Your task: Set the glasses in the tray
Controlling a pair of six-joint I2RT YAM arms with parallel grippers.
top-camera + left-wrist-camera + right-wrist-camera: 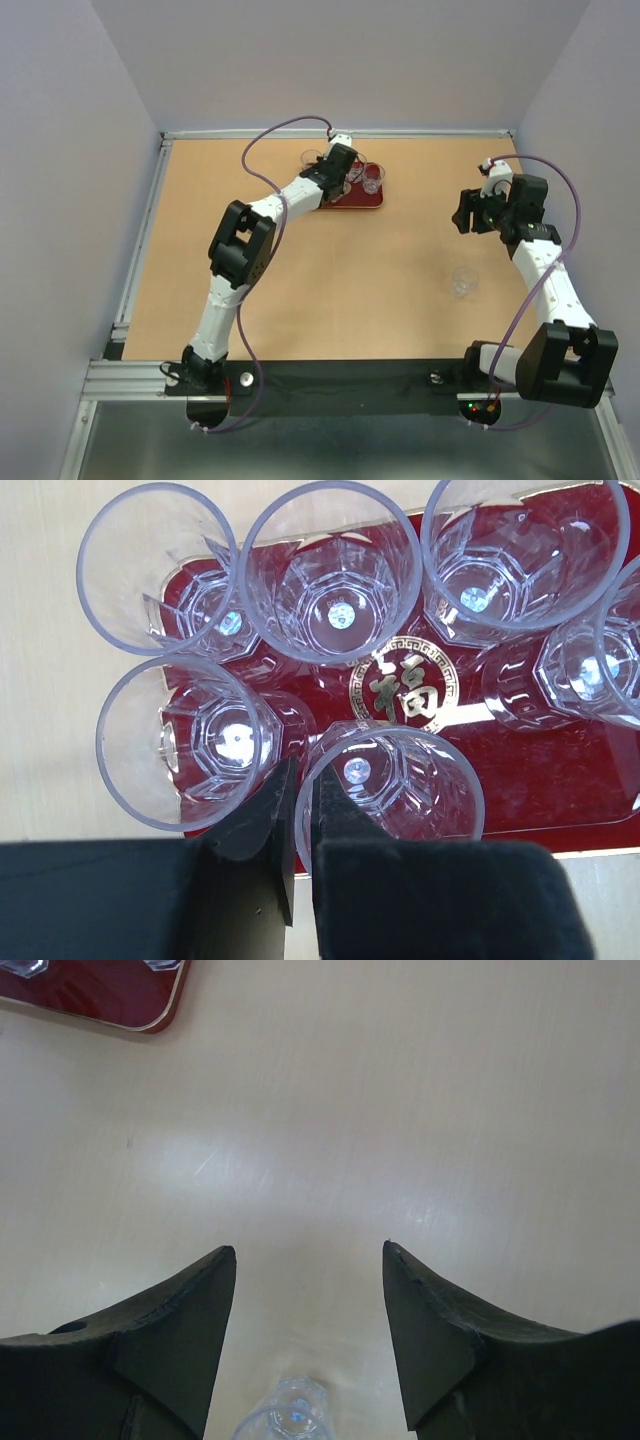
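Note:
The dark-red tray (368, 203) lies at the far middle of the table, and several clear glasses stand on it. In the left wrist view its gold emblem (405, 688) shows among them. My left gripper (307, 772) is shut on the rim of the nearest glass (400, 790), one finger inside and one outside. That glass is at the tray's near edge; I cannot tell if it rests on the tray. In the top view my left gripper (340, 165) is over the tray. One glass (463, 281) stands alone on the right of the table. My right gripper (463, 212) is open and empty, beyond that glass (285, 1418).
The tray's corner (110, 1000) shows at the top left of the right wrist view. A metal rail (150, 210) edges the table on the left and back. Grey walls close in on three sides.

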